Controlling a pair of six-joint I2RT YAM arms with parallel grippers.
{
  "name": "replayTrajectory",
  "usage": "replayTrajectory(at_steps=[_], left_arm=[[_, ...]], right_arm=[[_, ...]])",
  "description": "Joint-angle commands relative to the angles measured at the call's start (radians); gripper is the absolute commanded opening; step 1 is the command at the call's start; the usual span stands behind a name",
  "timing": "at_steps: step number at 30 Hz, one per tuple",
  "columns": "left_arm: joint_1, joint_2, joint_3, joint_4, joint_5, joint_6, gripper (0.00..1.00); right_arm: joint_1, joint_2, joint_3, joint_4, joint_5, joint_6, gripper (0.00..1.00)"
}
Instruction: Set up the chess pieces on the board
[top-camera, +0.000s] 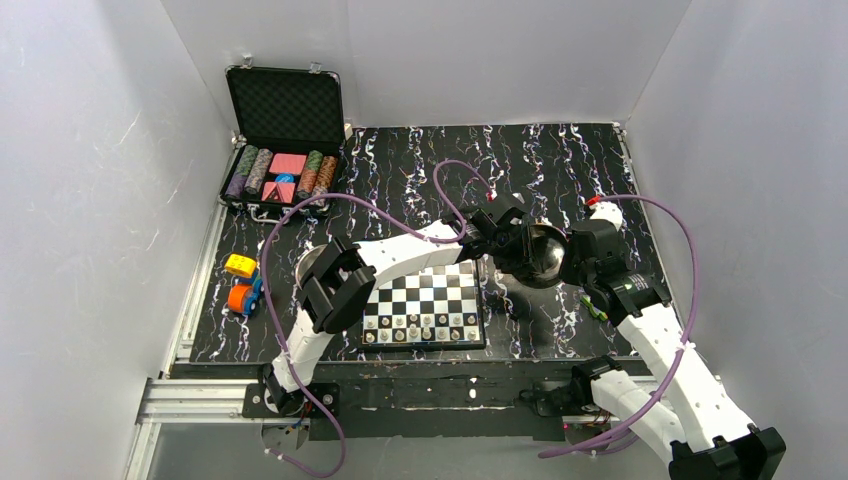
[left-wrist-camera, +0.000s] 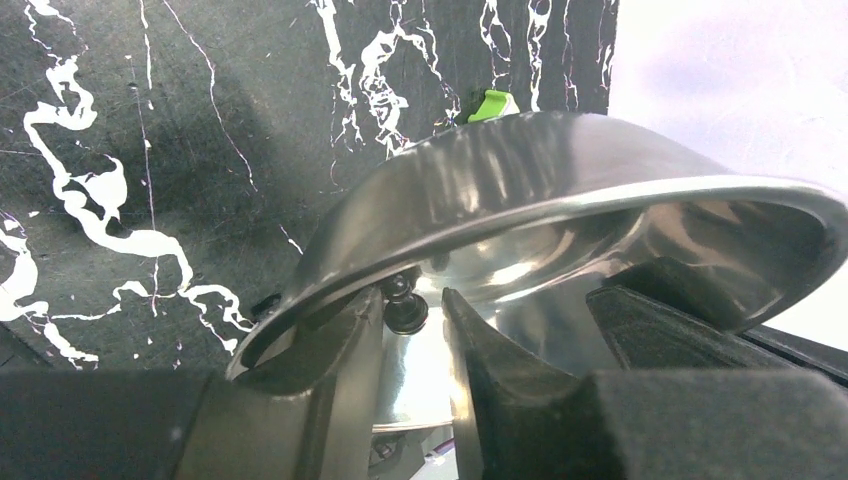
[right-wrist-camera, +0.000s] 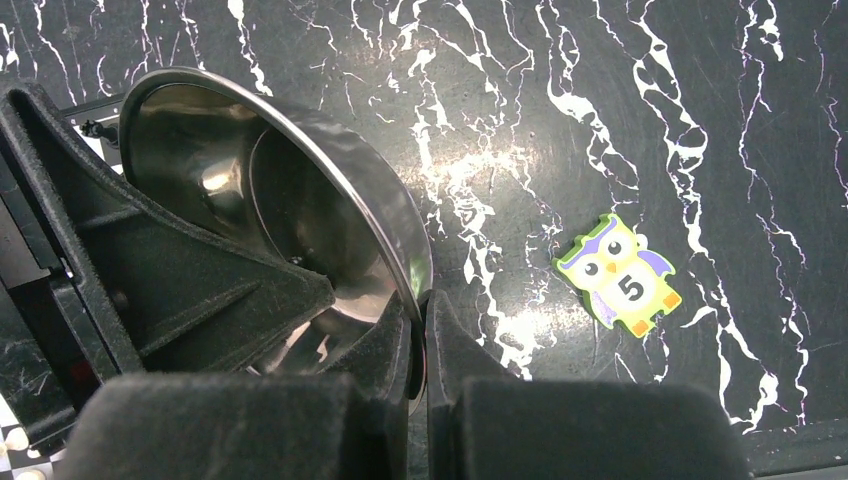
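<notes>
The board (top-camera: 425, 285) lies at the near middle of the table, with pale chess pieces (top-camera: 420, 328) standing in its two near rows. Just right of it my right gripper (right-wrist-camera: 420, 300) is shut on the rim of a tilted steel bowl (top-camera: 540, 255), held off the table. My left gripper (left-wrist-camera: 412, 295) reaches in under the bowl's rim (left-wrist-camera: 520, 180). A small black chess piece (left-wrist-camera: 405, 312) sits between its fingers, against the left one. A narrow gap shows between the piece and the right finger. The rest of the bowl's inside is only partly hidden.
An open black case (top-camera: 285, 140) with poker chips stands at the back left. An orange, yellow and blue toy (top-camera: 243, 283) lies at the left edge. A green owl tile marked 5 (right-wrist-camera: 620, 273) lies on the mat right of the bowl. White walls enclose the table.
</notes>
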Motion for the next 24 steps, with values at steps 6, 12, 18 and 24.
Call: replayTrajectory(at_steps=[6,12,18,24], left_arm=[[0.005,-0.019,0.002,-0.03,-0.066,0.021,0.31],[0.005,-0.014,0.005,-0.03,-0.059,0.021,0.22],[0.005,-0.011,0.006,-0.03,-0.06,0.024,0.14],[0.005,-0.014,0.006,-0.03,-0.064,0.036,0.09]], right_arm=[[0.009,-0.04,0.027,0.141,-0.112,0.039,0.01],[0.009,-0.044,0.026,0.142,-0.113,0.037,0.01],[0.009,-0.042,0.026,0.142,-0.114,0.036,0.01],[0.009,-0.04,0.019,0.149,-0.103,0.039,0.01]])
